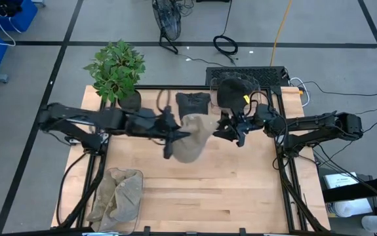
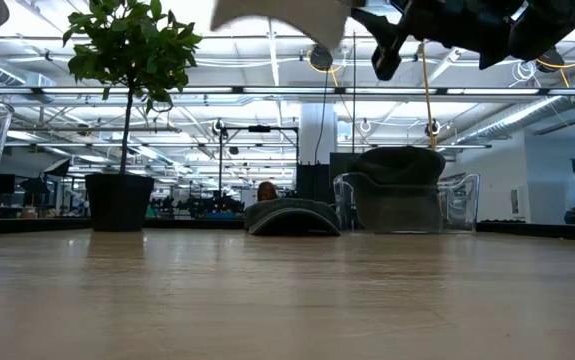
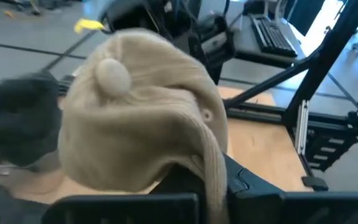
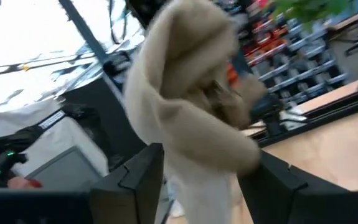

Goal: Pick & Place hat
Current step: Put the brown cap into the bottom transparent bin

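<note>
You've got the beige baseball cap (image 1: 193,136) hanging in the air over the middle of the table (image 1: 240,190), between both arms. The left gripper (image 1: 175,134) is pinched shut on its edge at the hat's 9 o'clock side. The right gripper (image 1: 231,129) sits at the hat's 3 o'clock with its fingers spread around the fabric, looks like it's letting go. This thing is light and floppy, so it'll sag and swing. I'd grab the stiff bill, not the top button. Second hat (image 1: 118,196) lies at 7 o'clock.
</note>
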Motion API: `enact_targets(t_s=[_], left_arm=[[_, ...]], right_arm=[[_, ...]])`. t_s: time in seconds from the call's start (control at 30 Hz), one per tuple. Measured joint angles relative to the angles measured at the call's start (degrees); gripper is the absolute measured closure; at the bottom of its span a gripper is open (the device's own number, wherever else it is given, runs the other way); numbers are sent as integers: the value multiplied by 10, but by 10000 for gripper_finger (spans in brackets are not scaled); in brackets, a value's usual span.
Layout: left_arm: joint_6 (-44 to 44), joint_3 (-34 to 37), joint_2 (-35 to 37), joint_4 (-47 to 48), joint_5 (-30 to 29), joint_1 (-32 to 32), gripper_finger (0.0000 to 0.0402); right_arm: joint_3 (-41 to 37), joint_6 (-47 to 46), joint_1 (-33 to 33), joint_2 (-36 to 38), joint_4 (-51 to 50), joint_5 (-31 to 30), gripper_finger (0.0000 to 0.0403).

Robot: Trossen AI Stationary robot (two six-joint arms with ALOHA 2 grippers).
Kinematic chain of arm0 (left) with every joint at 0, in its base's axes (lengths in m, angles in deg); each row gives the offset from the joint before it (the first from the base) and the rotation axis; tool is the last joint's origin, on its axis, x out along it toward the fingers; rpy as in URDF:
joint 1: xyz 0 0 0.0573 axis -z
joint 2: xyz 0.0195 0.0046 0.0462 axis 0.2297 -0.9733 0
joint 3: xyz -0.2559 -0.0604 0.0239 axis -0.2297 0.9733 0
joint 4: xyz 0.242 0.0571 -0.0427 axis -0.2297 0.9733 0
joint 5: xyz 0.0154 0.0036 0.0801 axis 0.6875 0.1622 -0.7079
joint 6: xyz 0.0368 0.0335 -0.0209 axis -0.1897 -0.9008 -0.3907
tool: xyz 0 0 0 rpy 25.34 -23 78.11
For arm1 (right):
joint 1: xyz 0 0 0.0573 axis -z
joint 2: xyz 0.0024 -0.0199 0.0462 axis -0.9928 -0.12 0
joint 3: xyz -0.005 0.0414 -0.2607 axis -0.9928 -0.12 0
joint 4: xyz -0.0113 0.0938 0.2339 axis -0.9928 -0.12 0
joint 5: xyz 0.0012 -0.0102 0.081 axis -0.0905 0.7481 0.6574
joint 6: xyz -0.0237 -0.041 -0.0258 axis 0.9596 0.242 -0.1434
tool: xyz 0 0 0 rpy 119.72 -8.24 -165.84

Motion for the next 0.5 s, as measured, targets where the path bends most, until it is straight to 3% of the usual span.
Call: enact_targets(t_s=[0.13,0.27,0.4,0.5], left_arm=[[5,0,52,33,-46,21,397],[7,0,86,46,-112,57,396],[33,0,96,52,-214,112,397],[38,0,94,50,-304,164,398]], right_arm=[[0,6,0,1,-38,-37,215],[0,42,-9,1,-167,-107,237],[0,74,-30,0,-297,-174,293],[0,91,-53,0,-344,-207,360]])
